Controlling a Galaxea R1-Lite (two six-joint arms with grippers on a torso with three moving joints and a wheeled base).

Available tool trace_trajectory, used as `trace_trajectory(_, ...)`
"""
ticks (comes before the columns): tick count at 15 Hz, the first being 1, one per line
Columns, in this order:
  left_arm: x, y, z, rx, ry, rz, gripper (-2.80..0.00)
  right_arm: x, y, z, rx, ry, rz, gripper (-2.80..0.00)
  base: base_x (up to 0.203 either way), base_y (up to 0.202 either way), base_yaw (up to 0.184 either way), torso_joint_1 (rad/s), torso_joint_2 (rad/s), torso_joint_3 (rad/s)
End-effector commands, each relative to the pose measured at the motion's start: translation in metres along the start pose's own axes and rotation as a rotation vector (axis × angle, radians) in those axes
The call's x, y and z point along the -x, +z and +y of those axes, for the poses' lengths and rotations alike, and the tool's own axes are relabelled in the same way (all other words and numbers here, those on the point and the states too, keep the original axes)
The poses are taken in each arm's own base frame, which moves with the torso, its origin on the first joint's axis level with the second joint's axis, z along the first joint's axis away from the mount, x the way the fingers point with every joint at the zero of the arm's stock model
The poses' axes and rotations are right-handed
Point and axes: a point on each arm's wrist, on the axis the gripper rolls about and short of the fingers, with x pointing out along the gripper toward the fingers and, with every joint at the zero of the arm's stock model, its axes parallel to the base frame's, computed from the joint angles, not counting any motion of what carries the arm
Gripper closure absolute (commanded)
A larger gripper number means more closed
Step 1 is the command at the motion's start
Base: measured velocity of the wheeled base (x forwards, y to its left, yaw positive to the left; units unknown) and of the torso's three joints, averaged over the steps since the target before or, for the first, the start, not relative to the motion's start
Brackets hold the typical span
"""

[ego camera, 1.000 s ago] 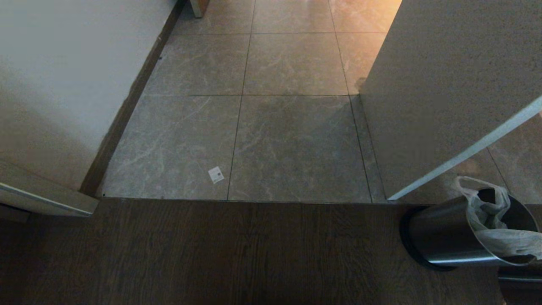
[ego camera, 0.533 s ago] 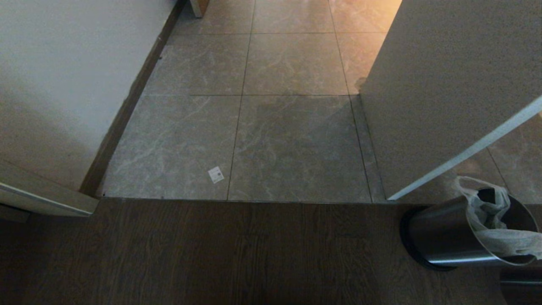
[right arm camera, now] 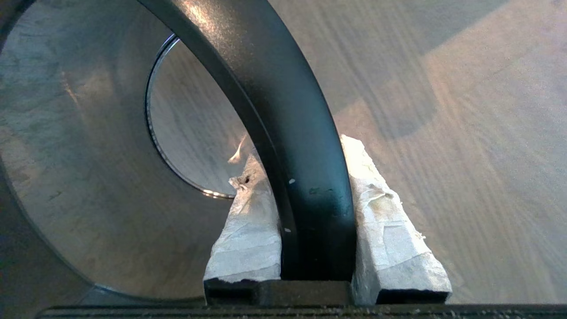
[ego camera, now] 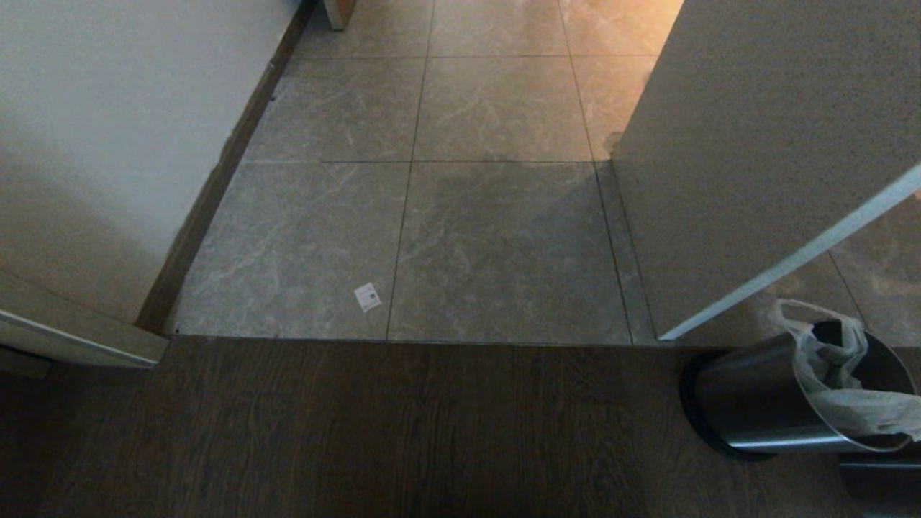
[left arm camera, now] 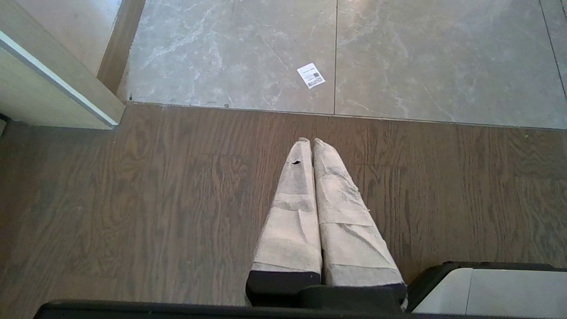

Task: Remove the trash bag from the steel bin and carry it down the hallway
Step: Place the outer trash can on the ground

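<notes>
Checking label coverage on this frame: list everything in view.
steel bin: one, brushed steel, black rim, on wood floor at right
trash bag: one, white, in the bin
label: one, white, on the tiles
tile floor: grey, ahead
wood floor: dark brown, near
wall: one, white, left
panel: one, off-white, right
left hand: white-wrapped, shut, above wood floor
right hand: white-wrapped, clamped on the bin's rim
</notes>
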Motion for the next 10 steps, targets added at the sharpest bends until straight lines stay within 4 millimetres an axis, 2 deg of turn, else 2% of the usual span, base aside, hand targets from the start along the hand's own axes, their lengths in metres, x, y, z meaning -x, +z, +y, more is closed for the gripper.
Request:
trace_trajectory(1, 0.0, 0.0001, 0.0, 0.001, 0.0, -0.001, 0.0, -0.0018, -0.0005, 0.0005, -0.005, 0.004, -0.001, 0.0, 0.0, 0.0, 0.0, 0.0, 0.0, 0.0)
trace_trajectory(3, 0.0, 0.0001, 0.0, 0.001, 0.0, -0.001, 0.0, -0.0018, 0.0, 0.0002, 0.0, -0.002, -0.002, 0.0, 0.0, 0.0, 0.0, 0.0, 0.0, 0.0)
trace_trajectory(4, 0.0, 0.0001, 0.0, 0.001, 0.0, -0.001, 0.0, -0.0018, 0.0, 0.0002, 0.0, -0.002, -0.002, -2.8, 0.0, 0.0, 0.0, 0.0, 0.0, 0.0)
trace_trajectory(10, 0.0, 0.0001, 0.0, 0.001, 0.0, -0.001, 0.0, -0.0022, -0.0008, 0.0001, -0.002, -0.001, -0.001, -2.8, 0.0, 0.0, 0.0, 0.0, 0.0, 0.0)
